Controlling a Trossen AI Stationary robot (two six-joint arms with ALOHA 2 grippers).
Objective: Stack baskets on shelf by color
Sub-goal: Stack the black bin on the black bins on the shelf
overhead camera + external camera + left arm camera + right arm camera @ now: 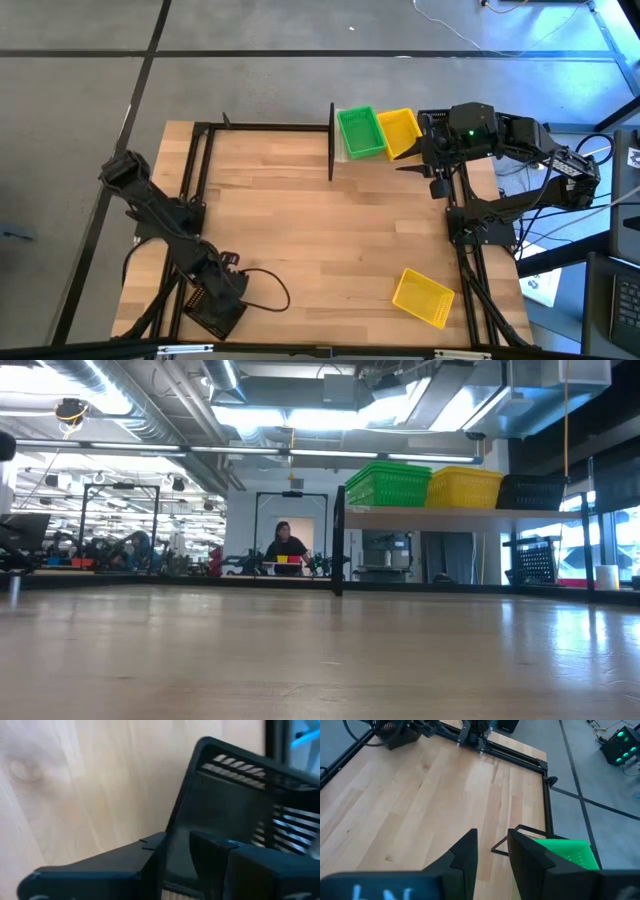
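Risk lies with the left gripper: its fingers are about to close on a black basket at the table's seven o'clock corner, around one wall only, so the basket could tilt or slip on the long carry to the shelf at one o'clock. The right gripper hovers over that shelf beside a yellow basket, fingers slightly apart, empty. One yellow basket lies at five o'clock.

Green basket, yellow baskets, black mesh basket, pale wood tabletop.
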